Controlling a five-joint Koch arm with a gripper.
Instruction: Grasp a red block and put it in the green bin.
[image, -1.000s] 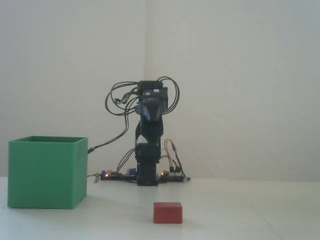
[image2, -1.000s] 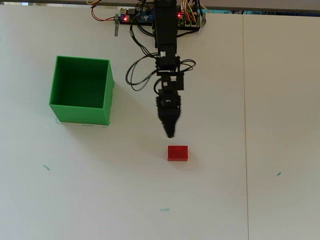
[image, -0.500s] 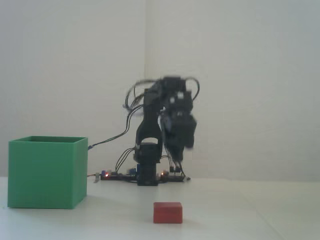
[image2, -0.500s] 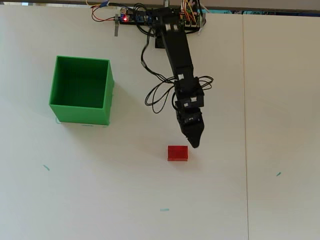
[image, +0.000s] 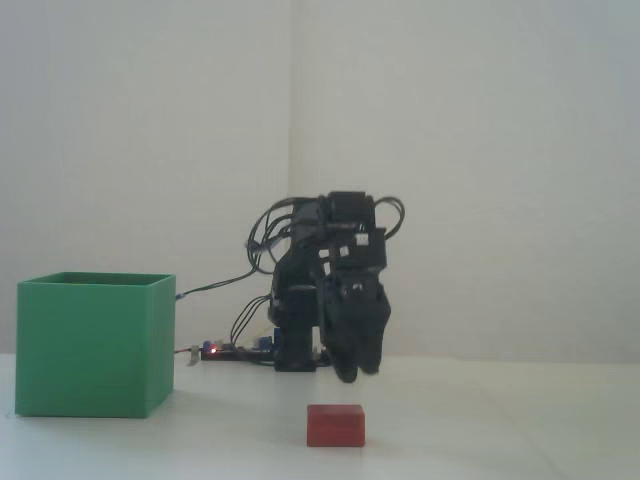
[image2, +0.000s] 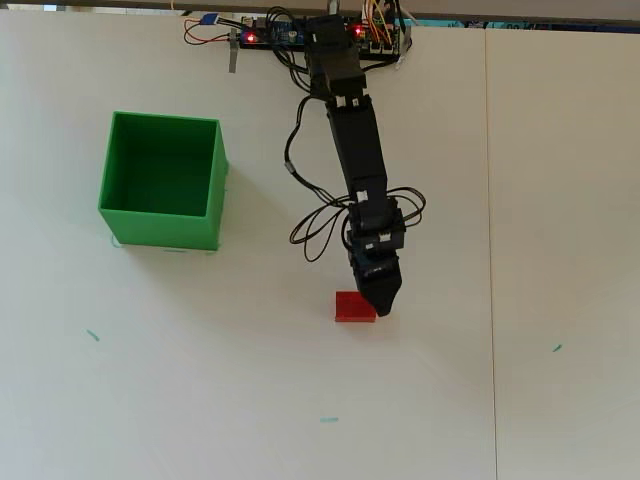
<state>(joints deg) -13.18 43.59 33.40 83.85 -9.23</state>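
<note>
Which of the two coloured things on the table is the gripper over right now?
The red block: the gripper covers its right edge in the overhead view. The green bin stands well off to the left.

Gripper (image2: 381, 308) hides one corner of the red block (image2: 350, 309) — jaw gap unreadable.

**No words to read**

There are no words, numbers, labels or brand names to read in either view. The red block (image2: 351, 307), the green bin (image2: 115, 170) and the bench (image2: 200, 400) are all plain. The circuit board (image2: 280, 33) at the far edge of the bench is too small to show any print.
</note>
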